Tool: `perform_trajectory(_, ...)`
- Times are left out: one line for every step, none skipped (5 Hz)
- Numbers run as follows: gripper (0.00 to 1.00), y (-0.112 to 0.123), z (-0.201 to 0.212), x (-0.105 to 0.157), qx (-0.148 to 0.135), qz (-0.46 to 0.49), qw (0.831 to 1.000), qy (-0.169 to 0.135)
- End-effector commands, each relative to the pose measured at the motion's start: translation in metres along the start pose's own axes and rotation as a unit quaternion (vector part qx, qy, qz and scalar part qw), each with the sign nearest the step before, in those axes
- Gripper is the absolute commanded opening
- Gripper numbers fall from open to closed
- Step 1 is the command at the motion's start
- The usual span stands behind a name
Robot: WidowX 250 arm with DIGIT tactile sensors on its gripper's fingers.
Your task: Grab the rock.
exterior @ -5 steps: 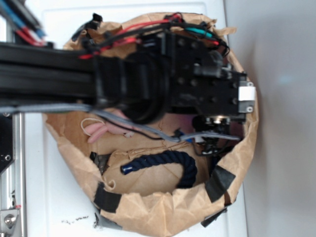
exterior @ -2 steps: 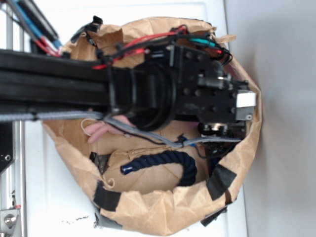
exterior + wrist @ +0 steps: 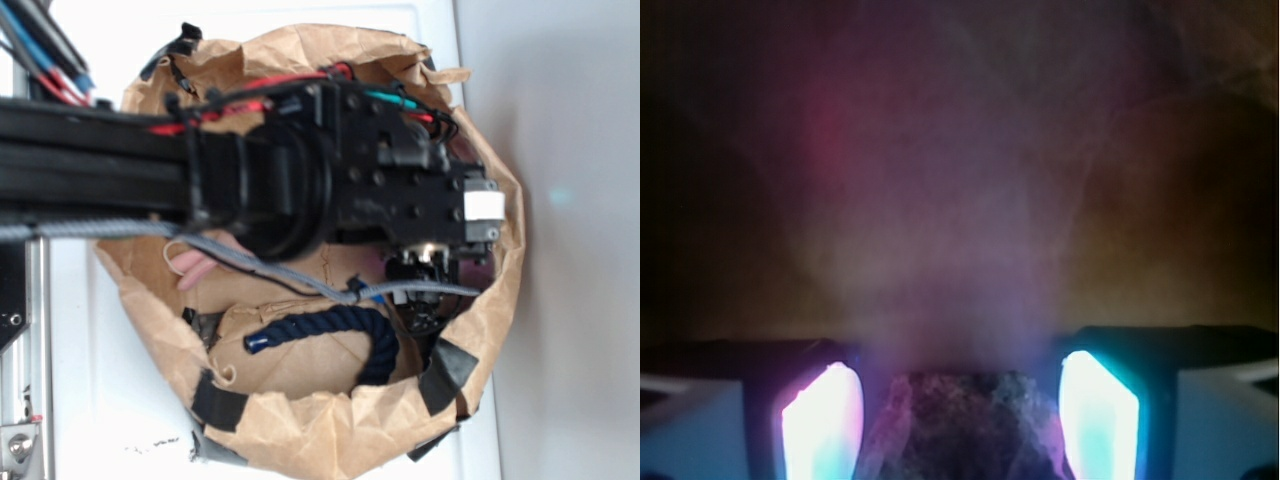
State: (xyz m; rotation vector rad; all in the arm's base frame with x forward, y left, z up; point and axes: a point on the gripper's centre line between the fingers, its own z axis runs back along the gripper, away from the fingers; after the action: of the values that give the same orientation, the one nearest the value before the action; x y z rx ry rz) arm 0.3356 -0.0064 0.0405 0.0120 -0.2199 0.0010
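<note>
1. Between the two glowing fingers [image 3: 820, 425] at the bottom of the wrist view sits the rock [image 3: 965, 425], a dark, rough-grained lump filling most of the gap.
2. The gripper [image 3: 960, 425] stands with its pads apart, one on each side of the rock; the pads have closed on it, so the rock is clamped, not just bracketed.
3. Compared with a second ago, the exterior view shows the arm's wrist block [image 3: 400, 190] shifted: it swung slightly toward the right and then came back leftward, ending over the right side of the paper bag [image 3: 300, 430].
4. That small correction reads as a final alignment for the grip on the rock, which the arm hides entirely in the exterior view.
5. Nothing else inside the bag has moved: the dark blue rope [image 3: 330, 325] lies in the same curve near the bag's lower edge, and the pink plush toy [image 3: 195, 268] peeks out at the left as before.
6. Judging from this, the approach is finished and the task now depends on holding squarely; the rock's angular faces could let it squirt out if the pads grip it off-centre.
</note>
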Motion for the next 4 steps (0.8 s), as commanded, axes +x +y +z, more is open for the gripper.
perform_trajectory(0.00, 0.033, 0.086, 0.003, -0.054, -0.008, 0.998, 0.004)
perform_trajectory(0.00, 0.043, 0.104, 0.001, -0.069, -0.011, 0.997, 0.016)
perform_trajectory(0.00, 0.046, 0.117, 0.000, -0.074, -0.017, 0.997, 0.020)
perform_trajectory(0.00, 0.047, 0.124, -0.003, -0.083, -0.015, 0.996, 0.014)
